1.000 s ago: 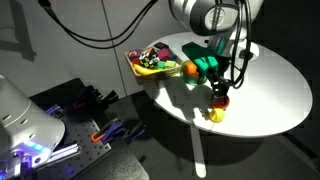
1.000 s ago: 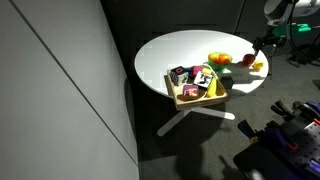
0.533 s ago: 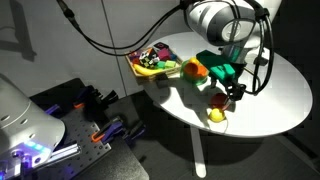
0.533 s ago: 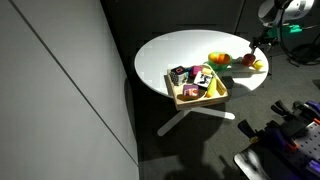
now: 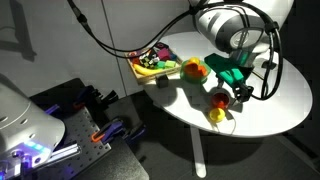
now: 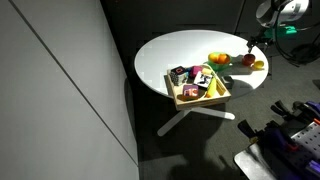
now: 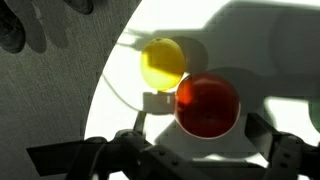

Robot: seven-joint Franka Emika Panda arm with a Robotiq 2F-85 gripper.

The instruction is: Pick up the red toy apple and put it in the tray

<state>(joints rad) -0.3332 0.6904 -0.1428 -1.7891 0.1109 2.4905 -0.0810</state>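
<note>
The red toy apple sits on the white round table, next to a small yellow ball. In the wrist view the apple lies just ahead of my gripper, centred between its two spread fingers, with the yellow ball touching or nearly touching it. My gripper is open and empty, above the apple. The tan tray with toy foods stands at the table's far side. It also shows in an exterior view, as does the apple.
An orange fruit and a green bowl stand between the apple and the tray. The table edge runs close to the yellow ball. Black cables hang above the table. Equipment lies on a bench.
The arm has shifted sideways, away from the tray side, so the apple is more exposed. The apple and the yellow ball have not moved.
</note>
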